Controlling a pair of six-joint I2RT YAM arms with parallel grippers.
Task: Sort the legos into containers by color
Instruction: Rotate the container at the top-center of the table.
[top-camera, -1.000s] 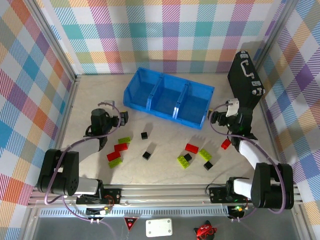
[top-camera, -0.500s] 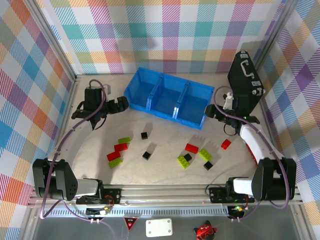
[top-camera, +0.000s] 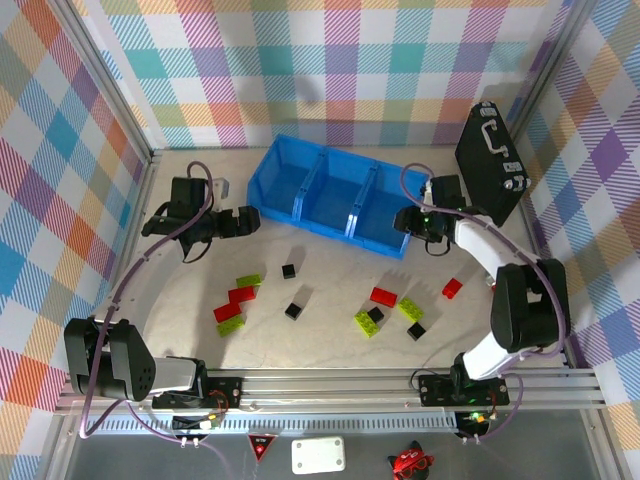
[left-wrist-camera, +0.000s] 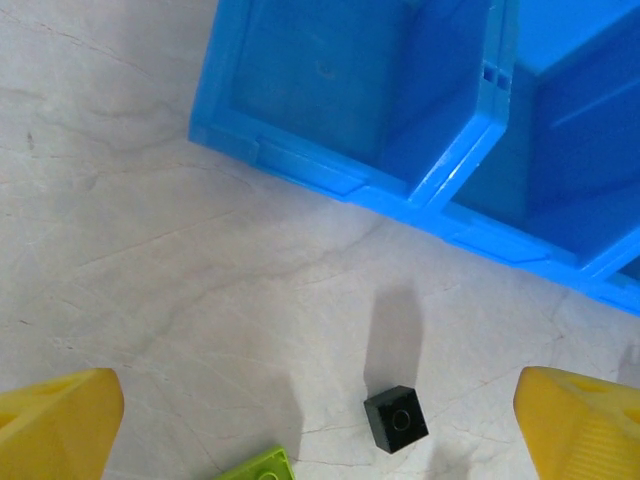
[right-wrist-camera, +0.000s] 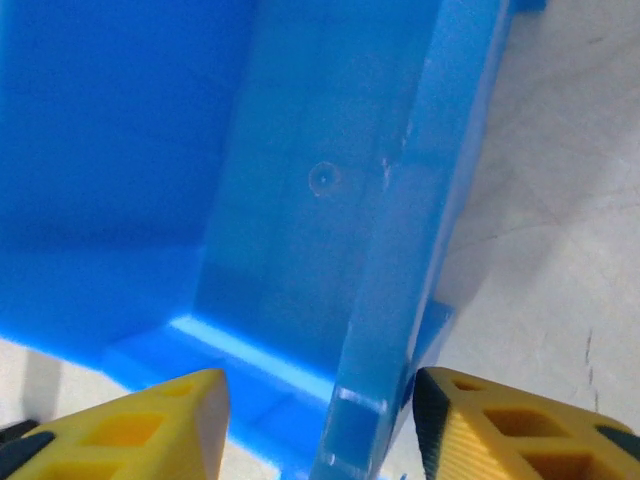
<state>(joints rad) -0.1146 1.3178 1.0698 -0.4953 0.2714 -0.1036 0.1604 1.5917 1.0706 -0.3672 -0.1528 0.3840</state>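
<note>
Now my left claw (left-wrist-camera: 320, 422) hangs spread over bare table (left-wrist-camera: 150, 260); my right claw (right-wrist-camera: 315, 420), part-spread, straddles the end wall of the bright blue plastic bin (right-wrist-camera: 400, 230).

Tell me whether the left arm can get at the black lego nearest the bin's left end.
Probably yes: the open left gripper faces the black lego across bare table; the green lego and bin lie apart from it.
</note>
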